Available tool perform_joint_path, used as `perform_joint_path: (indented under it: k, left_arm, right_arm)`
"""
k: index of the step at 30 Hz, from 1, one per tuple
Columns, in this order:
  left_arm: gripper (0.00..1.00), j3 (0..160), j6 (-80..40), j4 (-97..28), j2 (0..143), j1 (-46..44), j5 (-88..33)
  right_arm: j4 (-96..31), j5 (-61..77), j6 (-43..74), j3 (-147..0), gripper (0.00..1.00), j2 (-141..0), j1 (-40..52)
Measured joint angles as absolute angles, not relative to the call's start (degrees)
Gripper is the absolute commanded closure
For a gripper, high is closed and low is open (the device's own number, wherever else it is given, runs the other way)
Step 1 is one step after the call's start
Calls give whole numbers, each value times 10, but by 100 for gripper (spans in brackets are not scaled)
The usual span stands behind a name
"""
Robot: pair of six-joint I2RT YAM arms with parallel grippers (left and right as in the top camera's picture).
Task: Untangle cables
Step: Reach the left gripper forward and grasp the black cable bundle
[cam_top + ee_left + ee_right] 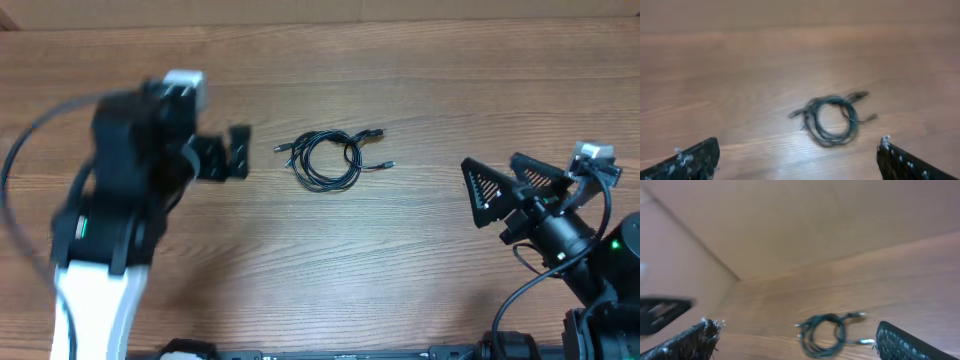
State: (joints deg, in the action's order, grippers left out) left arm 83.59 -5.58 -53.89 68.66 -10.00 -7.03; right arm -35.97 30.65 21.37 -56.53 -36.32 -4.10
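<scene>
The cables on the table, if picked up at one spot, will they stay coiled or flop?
Probably floppy: the cables are thin cords in a loose coil, so a lifted strand would likely sag and drag the rest. They look light. The plug ends sticking out may dangle or snag.

One tangled coil of thin black flexible cables [327, 160] on one brown wood-grain table [420, 280]; number of separate cords in the coil not countable. Four small plug ends [378, 132] counted sticking out of it, two toward each side. Two robot arms, the black-and-white left arm [110, 220] and the black right arm [575, 245], with two black two-finger grippers, the left gripper [240, 152] and the right gripper [495, 165]: four fingers in all.
</scene>
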Motion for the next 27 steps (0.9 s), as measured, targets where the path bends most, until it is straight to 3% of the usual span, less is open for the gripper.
perform_joint_path:
  k: [5, 9, 27]
  left_arm:
    - [0, 966, -56, -563, 861, -165, -118]
    - [0, 976, -76, -553, 955, -192, -159]
    - [0, 979, -199, -663, 1197, -196, -137]
  right_arm:
    - [-372, 332, 229, -565, 0, -363, -41]
    - [-416, 339, 236, -566, 0, -363, -41]
    - [-579, 220, 230, -566, 0, -372, -41]
